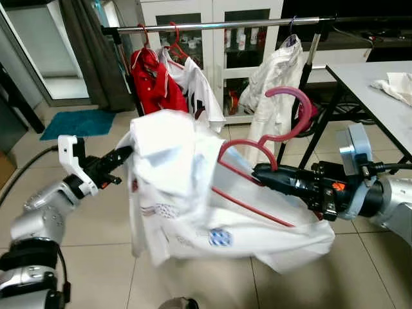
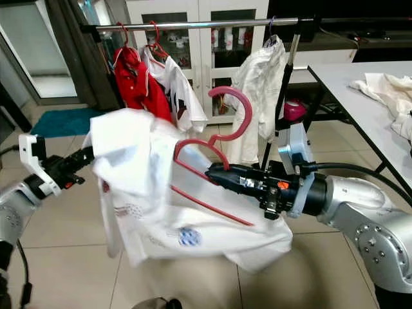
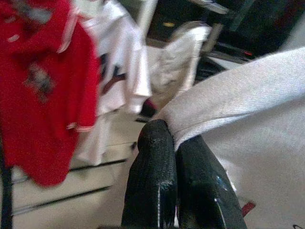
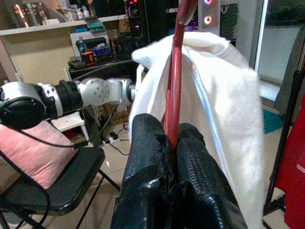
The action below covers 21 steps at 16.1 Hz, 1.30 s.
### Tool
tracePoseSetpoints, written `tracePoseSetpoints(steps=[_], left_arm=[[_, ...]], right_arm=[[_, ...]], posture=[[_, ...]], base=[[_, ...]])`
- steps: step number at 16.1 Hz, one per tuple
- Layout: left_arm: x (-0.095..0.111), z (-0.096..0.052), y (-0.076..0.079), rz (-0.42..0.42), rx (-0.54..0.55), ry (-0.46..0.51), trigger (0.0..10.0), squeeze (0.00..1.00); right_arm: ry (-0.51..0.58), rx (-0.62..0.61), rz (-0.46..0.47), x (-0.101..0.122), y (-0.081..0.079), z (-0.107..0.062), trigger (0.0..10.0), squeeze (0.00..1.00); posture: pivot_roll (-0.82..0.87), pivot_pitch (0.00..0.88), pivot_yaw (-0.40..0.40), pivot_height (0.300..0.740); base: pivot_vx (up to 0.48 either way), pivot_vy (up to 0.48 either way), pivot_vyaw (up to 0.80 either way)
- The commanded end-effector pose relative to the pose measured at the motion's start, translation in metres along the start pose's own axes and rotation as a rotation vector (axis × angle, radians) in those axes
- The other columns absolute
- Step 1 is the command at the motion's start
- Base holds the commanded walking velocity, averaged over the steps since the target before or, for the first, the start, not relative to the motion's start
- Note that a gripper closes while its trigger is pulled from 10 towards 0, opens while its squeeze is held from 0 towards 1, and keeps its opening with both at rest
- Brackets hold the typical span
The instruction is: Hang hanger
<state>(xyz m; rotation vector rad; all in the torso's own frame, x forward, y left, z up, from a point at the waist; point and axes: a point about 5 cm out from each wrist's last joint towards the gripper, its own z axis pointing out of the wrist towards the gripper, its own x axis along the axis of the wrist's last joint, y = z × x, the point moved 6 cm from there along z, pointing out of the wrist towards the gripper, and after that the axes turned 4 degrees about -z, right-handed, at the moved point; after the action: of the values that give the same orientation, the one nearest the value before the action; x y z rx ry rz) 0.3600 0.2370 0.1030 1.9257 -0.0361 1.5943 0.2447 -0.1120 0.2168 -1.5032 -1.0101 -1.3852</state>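
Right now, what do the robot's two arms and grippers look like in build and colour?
Both arms are silver metal with rounded joint housings and black cabling. The left gripper has two long textured black fingers behind a white bracket. The right gripper has the same black fingers, a small orange mark on its black body, and a grey wrist block.

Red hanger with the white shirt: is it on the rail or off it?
Off: the right end effector holds the red hanger below the rail.

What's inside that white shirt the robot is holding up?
A red plastic hanger is inside the white shirt; its hook and one shoulder stick out, pinched by the right gripper. The left gripper pinches the cloth. The hanger's other shoulder is covered.
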Motion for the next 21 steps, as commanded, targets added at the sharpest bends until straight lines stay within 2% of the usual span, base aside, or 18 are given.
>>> tracePoseSetpoints(steps=[1, 4, 5, 7, 8, 10, 11, 13, 15, 16, 17, 19, 20, 21], left_arm=[[-0.010, -0.002, -0.012, -0.030, 0.100, -0.005, 0.0, 0.00], [-0.039, -0.008, -0.046, -0.088, 0.408, -0.031, 0.0, 0.00], [-0.042, -0.010, -0.048, -0.096, 0.429, -0.032, 0.0, 0.00], [-0.052, -0.023, -0.067, -0.149, 0.597, -0.016, 0.0, 0.00], [-0.055, -0.028, -0.072, -0.163, 0.652, -0.013, 0.0, 0.00], [-0.057, -0.036, -0.080, -0.157, 0.706, -0.009, 0.0, 0.00], [-0.055, -0.036, -0.079, -0.134, 0.694, -0.006, 0.0, 0.00], [-0.039, -0.026, -0.066, -0.064, 0.572, 0.049, 0.0, 0.00], [-0.024, -0.029, -0.069, -0.066, 0.565, 0.113, 0.0, 0.00], [-0.021, -0.032, -0.073, -0.102, 0.592, 0.138, 0.0, 0.00], [-0.024, -0.043, -0.088, -0.204, 0.722, 0.175, 0.0, 0.00], [-0.027, -0.057, -0.100, -0.297, 0.839, 0.230, 0.0, 0.00], [-0.029, -0.068, -0.107, -0.339, 0.905, 0.269, 0.0, 0.00], [-0.033, -0.071, -0.109, -0.339, 0.917, 0.268, 0.0, 0.00]], right_arm=[[0.046, -0.009, -0.035, 0.013, 0.002, 0.000, 10.0, 0.00], [0.055, -0.084, -0.032, 0.013, 0.013, 0.001, 10.0, 0.00], [0.055, -0.102, -0.032, 0.013, 0.016, 0.001, 10.0, 0.00], [0.072, -0.195, -0.033, 0.016, 0.032, -0.001, 10.0, 0.00], [0.085, -0.212, -0.026, 0.018, 0.035, -0.002, 10.0, 0.00], [0.095, -0.209, -0.022, 0.020, 0.035, -0.002, 10.0, 0.00], [0.090, -0.206, -0.022, 0.020, 0.035, -0.002, 10.0, 0.00], [0.074, -0.202, -0.026, 0.017, 0.034, 0.000, 10.0, 0.00], [0.077, -0.218, -0.030, 0.017, 0.036, 0.000, 10.0, 0.00], [0.088, -0.237, -0.029, 0.019, 0.040, 0.000, 10.0, 0.00], [0.103, -0.280, -0.032, 0.022, 0.048, -0.002, 10.0, 0.00], [0.104, -0.304, -0.035, 0.023, 0.052, -0.003, 10.0, 0.00], [0.096, -0.313, -0.037, 0.021, 0.054, -0.004, 10.0, 0.00], [0.089, -0.320, -0.038, 0.020, 0.055, -0.004, 10.0, 0.00]], posture=[[-0.11, 0.000, 0.115, 0.740], [-0.11, 0.000, 0.118, 0.740], [-0.12, 0.000, 0.118, 0.740], [-0.12, 0.000, 0.117, 0.740], [-0.11, 0.000, 0.116, 0.740], [-0.11, 0.000, 0.113, 0.740], [-0.11, 0.000, 0.113, 0.740], [-0.11, 0.000, 0.110, 0.740], [-0.11, 0.000, 0.111, 0.740], [-0.11, 0.000, 0.111, 0.740], [-0.11, 0.000, 0.113, 0.740], [-0.11, 0.000, 0.113, 0.740], [-0.11, 0.000, 0.111, 0.740], [-0.11, 0.000, 0.110, 0.740]], base=[[0.000, 0.000, 0.00], [0.000, 0.000, 0.00], [0.000, 0.000, 0.00], [0.000, 0.000, 0.00], [0.000, 0.000, 0.00], [0.000, 0.000, 0.00], [0.000, 0.000, 0.00], [0.000, 0.000, 0.00], [0.000, 0.000, 0.00], [0.000, 0.000, 0.00], [0.000, 0.000, 0.00], [0.000, 0.000, 0.00], [0.000, 0.000, 0.00], [0.000, 0.000, 0.00]])
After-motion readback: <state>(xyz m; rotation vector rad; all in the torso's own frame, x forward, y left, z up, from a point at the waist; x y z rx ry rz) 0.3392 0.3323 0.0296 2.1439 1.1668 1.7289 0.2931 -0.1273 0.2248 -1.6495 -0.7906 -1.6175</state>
